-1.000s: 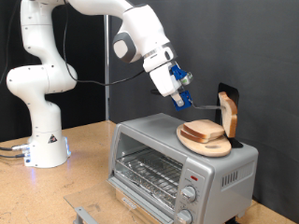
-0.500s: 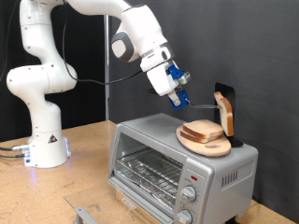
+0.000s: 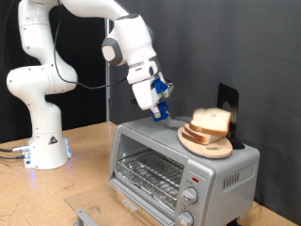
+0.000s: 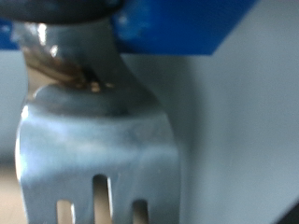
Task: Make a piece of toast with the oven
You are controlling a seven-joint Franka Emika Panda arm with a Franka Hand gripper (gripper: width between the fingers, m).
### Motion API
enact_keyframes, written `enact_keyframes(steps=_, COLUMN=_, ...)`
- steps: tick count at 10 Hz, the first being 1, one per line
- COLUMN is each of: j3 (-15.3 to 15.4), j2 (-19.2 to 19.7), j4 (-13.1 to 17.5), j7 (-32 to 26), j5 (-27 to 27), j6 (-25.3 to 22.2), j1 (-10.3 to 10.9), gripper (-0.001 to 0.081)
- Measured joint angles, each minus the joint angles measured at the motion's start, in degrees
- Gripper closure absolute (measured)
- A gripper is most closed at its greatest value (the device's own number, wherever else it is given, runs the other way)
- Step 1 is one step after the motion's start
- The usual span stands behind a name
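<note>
Exterior view, left to right with the oven as landmark: white robot base (image 3: 42, 141) stands on the wooden tabletop (image 3: 85, 165) well left of the oven (image 3: 183, 165). Arm arcs over, and the gripper (image 3: 156, 105) hangs just above the oven's top left part, tilted down. Fingers are clamped on a fork (image 3: 159, 113); wrist view shows the fork (image 4: 93, 140) up close, handle pinched at the blue finger pads, tines pointing away from the camera. Fork looks bare, nothing speared on it. Likely used so the narrow fingers can move soft bread without crushing it.

Oven door is open, wire rack visible through the open front with nothing on it, two knobs and a red light at the front right corner. On the oven's top, right of the gripper, a round wooden board (image 3: 209, 143) carries stacked slices; the piece of toast (image 3: 213, 120) lies tilted on top of the stack, apart from the fork. Black stand (image 3: 229, 99) behind the board.
</note>
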Motion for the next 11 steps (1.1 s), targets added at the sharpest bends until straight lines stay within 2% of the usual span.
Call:
enact_keyframes(steps=2, j3=0.0, j2=-2.6, j4=-4.0, j7=-1.0, j5=2.3, j6=0.6, j1=0.5, gripper=0.0367)
enact_keyframes(steps=5, j3=-0.4, j2=-5.2, j4=-7.4, j7=-3.2, j5=5.8, j6=2.2, j1=1.3, gripper=0.0367)
enact_keyframes(steps=6, j3=-1.1, j2=-5.8, j4=-8.3, j7=-5.0, j5=8.9, j6=4.6, j1=2.4, gripper=0.0367)
enact_keyframes(steps=7, j3=-2.0, j2=-6.5, j4=-8.9, j7=-6.9, j5=12.7, j6=7.3, j1=3.7, gripper=0.0367)
enact_keyframes(steps=8, j3=-3.2, j2=-7.4, j4=-9.0, j7=-8.0, j5=15.0, j6=8.1, j1=4.4, gripper=0.0367)
enact_keyframes(steps=11, j3=-6.8, j2=-10.8, j4=-8.8, j7=-9.3, j5=15.7, j6=5.4, j1=4.2, gripper=0.0367)
